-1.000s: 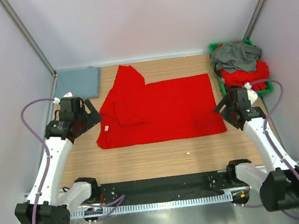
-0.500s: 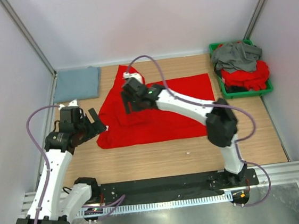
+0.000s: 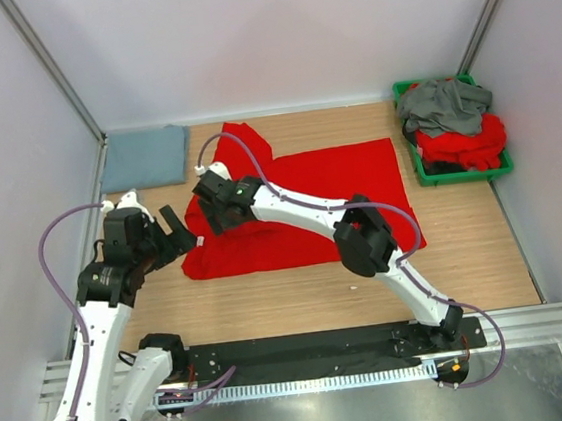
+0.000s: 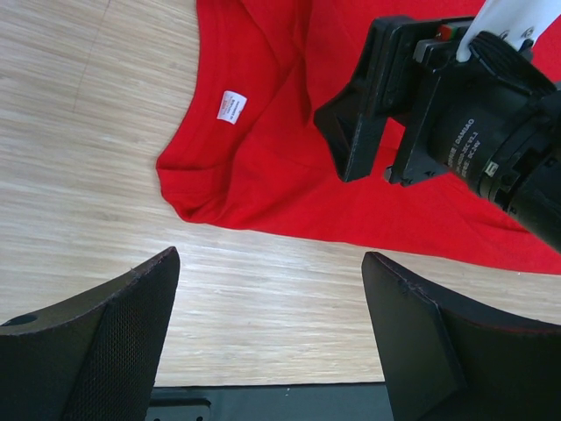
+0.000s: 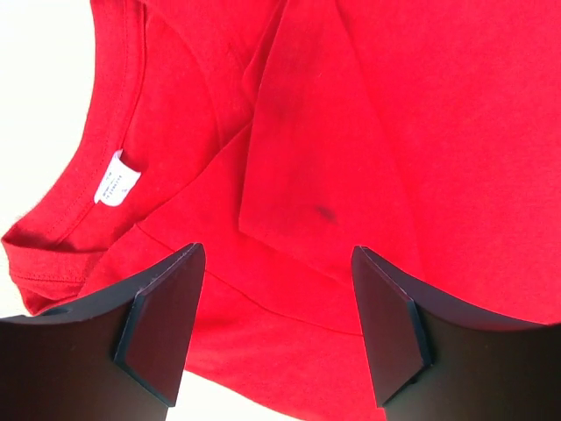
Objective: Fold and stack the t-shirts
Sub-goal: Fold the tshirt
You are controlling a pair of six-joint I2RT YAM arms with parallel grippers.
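Right gripper [image 5: 279,263] fingers spread, gripping nothing, hovering over red t-shirt [image 3: 338,179]. Neck label [image 5: 117,182] beyond left finger. Left gripper [image 4: 272,263] fingers wide, empty, above table [image 4: 88,202], shirt corner just ahead. Right arm stretched across shirt.

a plain red t-shirt [image 3: 347,168] with a white label [image 4: 230,106], a blue-grey shirt [image 3: 145,156], a green bin [image 3: 464,177]

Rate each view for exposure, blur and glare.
Top external: even soft light, sharp, no glare on the spread red t-shirt. Left wrist: sharp, the white neck label visible but unreadable. Right wrist: the table is blown out to white at upper left; the cloth is crisp.
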